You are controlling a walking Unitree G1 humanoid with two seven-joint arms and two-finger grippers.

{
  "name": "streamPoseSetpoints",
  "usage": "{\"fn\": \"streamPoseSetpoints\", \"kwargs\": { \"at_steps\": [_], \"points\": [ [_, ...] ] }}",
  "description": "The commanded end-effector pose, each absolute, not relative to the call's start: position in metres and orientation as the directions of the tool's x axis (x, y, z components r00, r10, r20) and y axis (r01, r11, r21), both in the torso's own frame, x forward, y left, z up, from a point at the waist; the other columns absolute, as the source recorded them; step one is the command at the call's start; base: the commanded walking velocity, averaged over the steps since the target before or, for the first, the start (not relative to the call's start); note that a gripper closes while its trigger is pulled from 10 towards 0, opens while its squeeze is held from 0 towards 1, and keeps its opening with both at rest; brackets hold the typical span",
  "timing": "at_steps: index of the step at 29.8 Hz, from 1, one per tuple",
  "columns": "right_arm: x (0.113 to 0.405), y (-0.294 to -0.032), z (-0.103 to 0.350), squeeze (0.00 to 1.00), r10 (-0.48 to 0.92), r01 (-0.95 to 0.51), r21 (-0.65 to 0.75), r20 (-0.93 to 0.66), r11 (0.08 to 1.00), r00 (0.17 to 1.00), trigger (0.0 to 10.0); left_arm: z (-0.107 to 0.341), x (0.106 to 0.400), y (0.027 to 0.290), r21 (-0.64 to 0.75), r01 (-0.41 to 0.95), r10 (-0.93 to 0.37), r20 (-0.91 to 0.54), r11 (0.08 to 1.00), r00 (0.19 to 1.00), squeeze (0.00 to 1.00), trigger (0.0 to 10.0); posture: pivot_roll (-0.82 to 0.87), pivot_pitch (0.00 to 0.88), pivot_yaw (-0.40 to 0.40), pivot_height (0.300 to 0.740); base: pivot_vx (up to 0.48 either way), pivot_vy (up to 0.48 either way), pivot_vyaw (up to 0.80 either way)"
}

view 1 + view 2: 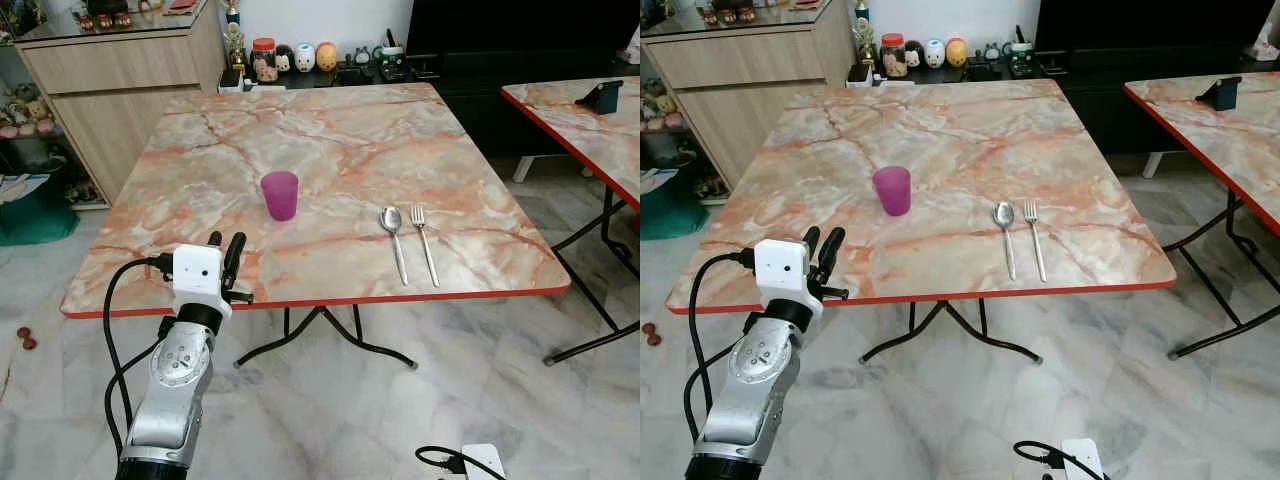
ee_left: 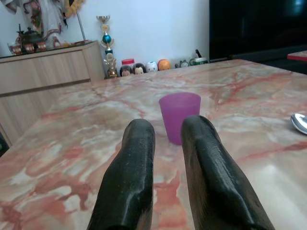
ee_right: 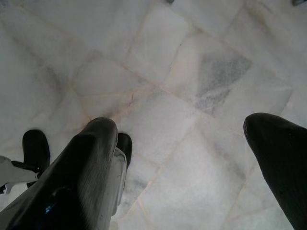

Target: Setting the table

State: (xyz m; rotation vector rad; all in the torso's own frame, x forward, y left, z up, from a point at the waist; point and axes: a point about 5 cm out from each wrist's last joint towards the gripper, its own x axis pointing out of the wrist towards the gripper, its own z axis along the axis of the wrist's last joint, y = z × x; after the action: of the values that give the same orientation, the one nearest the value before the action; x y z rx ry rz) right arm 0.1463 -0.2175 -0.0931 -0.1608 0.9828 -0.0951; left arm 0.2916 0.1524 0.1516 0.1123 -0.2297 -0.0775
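Nearest the head camera, the silver left arm reaches up toward the near left edge of the bench, and its left claw [image 1: 224, 252] hovers just over that edge with the two black fingers [image 2: 136, 158] close together but not touching, a narrow gap between them and nothing held. In the left wrist view the fingers point straight at the purple cup [image 1: 280, 195], which stands upright on the marble-patterned bench [image 1: 330, 140], a little beyond the claw and apart from it.

To the right of the cup, near the front edge, a spoon [image 1: 393, 240] and a fork [image 1: 424, 243] lie side by side, handles toward the robot, the spoon on the left, close together but not touching. The bench top is pinkish-orange marble pattern with a red rim, on black metal legs.

The right claw [image 3: 182, 139] hangs low over the pale marble floor [image 1: 420, 410], its fingers spread wide apart and empty.

Beyond the far edge of the bench a low dark unit carries a row of small figurines and a jar [image 1: 264, 58]. A wooden sideboard [image 1: 120, 90] stands at the far left. On the right, a second bench [image 1: 590, 125] of the same pattern holds a dark blue object [image 1: 603, 96] that I cannot identify. A black cable and white camera block on the right arm show above the floor near the robot.
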Motion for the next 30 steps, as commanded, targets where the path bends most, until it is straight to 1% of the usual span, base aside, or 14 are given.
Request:
{"fn": "streamPoseSetpoints", "kwargs": {
  "at_steps": [1, 7, 30],
  "points": [
    [0.1466, -0.2187, -0.0928, 0.0, -0.154, -0.002, -0.185, -0.821, 0.983, 0.55, 10.0, 0.1522, 0.2931, 0.1504, 0.12, 0.075, -0.1, 0.215, 0.99, 0.971, 0.0, 10.0, -0.03, 0.0, 0.017, 0.732, 0.262, 0.0, 0.0],
    [0.1467, -0.2189, -0.0927, 0.0, -0.151, -0.003, -0.184, -0.82, 0.983, 0.552, 10.0, 0.1519, 0.2935, 0.1506, 0.121, 0.07, -0.095, 0.213, 0.99, 0.973, 0.0, 10.0, -0.03, 0.0, 0.014, 0.732, 0.267, 0.0, 0.56],
    [0.1456, -0.2184, -0.0932, 0.0, -0.157, 0.018, -0.176, -0.82, 0.984, 0.55, 10.0, 0.1504, 0.2939, 0.1489, 0.123, 0.082, -0.106, 0.206, 0.989, 0.973, 0.0, 10.0, -0.03, 0.0, 0.021, 0.732, 0.269, 0.0, 0.0]
  ]
}}
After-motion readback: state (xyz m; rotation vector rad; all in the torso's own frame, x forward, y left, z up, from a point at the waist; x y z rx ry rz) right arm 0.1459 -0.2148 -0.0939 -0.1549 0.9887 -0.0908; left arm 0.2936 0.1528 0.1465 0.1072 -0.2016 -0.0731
